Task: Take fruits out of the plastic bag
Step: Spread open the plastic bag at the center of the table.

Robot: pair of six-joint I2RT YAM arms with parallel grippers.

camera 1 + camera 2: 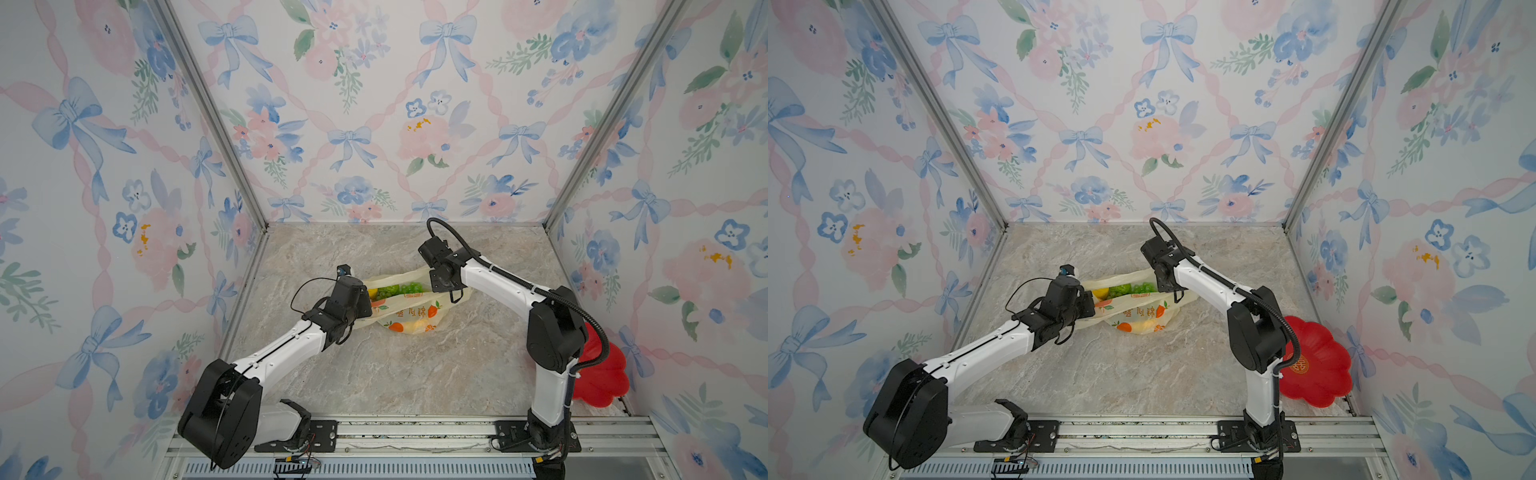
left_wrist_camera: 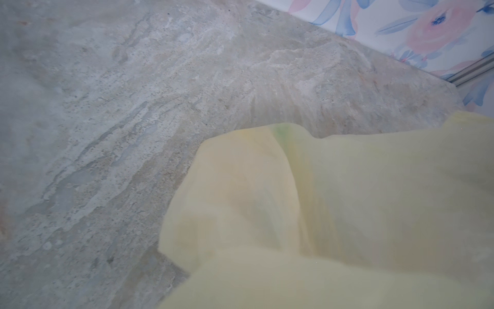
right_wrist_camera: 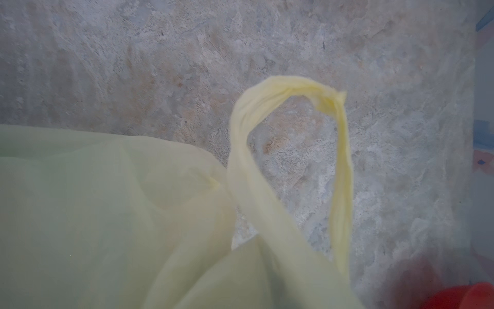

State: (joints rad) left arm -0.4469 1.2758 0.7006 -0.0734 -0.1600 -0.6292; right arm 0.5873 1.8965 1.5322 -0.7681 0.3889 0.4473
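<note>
The pale yellow translucent plastic bag (image 1: 409,318) with printed orange fruit pictures lies near the middle of the marble-patterned desk (image 1: 395,374), between the two arms. In both top views its mouth is open, with bumpy green toy fruits (image 1: 399,289) and a yellow toy fruit (image 1: 1100,293) inside. The left end effector (image 1: 365,304) is closed at the bag's left rim and seems to pinch the film. The right end effector (image 1: 444,283) is at the right rim; its fingers are hidden, so I cannot tell its opening. A red flower-shaped plastic plate (image 1: 1316,365) lies well apart.
</note>
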